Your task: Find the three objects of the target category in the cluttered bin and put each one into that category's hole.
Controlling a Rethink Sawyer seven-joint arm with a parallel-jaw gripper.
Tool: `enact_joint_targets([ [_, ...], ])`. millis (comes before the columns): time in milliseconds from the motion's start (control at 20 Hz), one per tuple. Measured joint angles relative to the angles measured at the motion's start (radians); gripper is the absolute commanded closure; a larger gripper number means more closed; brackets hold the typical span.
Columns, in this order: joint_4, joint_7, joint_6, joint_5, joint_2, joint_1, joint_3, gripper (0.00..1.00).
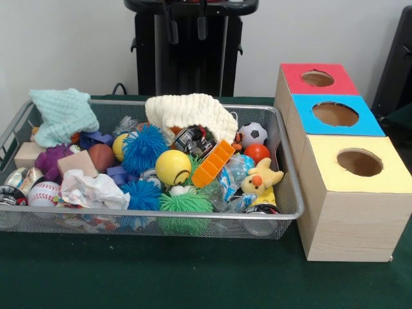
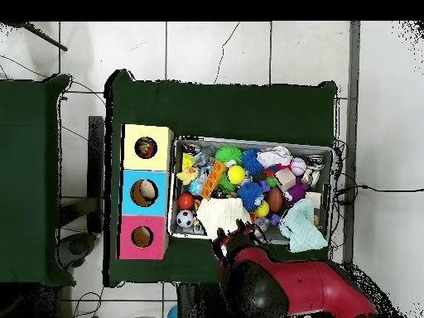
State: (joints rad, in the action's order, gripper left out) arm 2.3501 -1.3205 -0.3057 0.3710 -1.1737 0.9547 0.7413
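- Green cloth covers your table [image 1: 193,277], with the wire mesh bin [image 1: 291,193] sitting on it, crammed full.
- Right beside the bin you've got three boxes in a row: yellow-topped box [image 1: 354,170], blue-topped box [image 1: 335,114], red-topped box [image 1: 318,78], each with a round hole.
- Your gripper [image 1: 187,29] hangs up by the top edge, clear of the bin; can't tell how it's set.
- Balls are all over the bin: yellow ball [image 1: 172,167], baseball [image 1: 44,193], soccer ball [image 1: 253,134], spiky blue ball [image 1: 144,148].
- A cream knit cloth [image 1: 190,112] is draped over the back.
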Motion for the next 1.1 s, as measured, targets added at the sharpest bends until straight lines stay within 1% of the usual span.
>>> enact_joint_targets([
  [550, -0.125, 0.0, -0.089, -0.003, 0.048, 0.0, 0.044, 0.0],
  [700, -0.178, 0.0, -0.126, -0.006, 0.066, -0.001, 0.047, 0.0],
  [800, -0.199, 0.0, -0.145, -0.005, 0.074, -0.002, 0.047, 0.0],
  [900, -0.248, 0.0, -0.189, -0.005, 0.093, -0.009, 0.047, 0.0],
  [1000, -0.267, 0.0, -0.207, -0.005, 0.101, -0.013, 0.047, 0.0],
  [1100, -0.315, 0.0, -0.249, -0.005, 0.124, -0.026, 0.047, 0.0],
])
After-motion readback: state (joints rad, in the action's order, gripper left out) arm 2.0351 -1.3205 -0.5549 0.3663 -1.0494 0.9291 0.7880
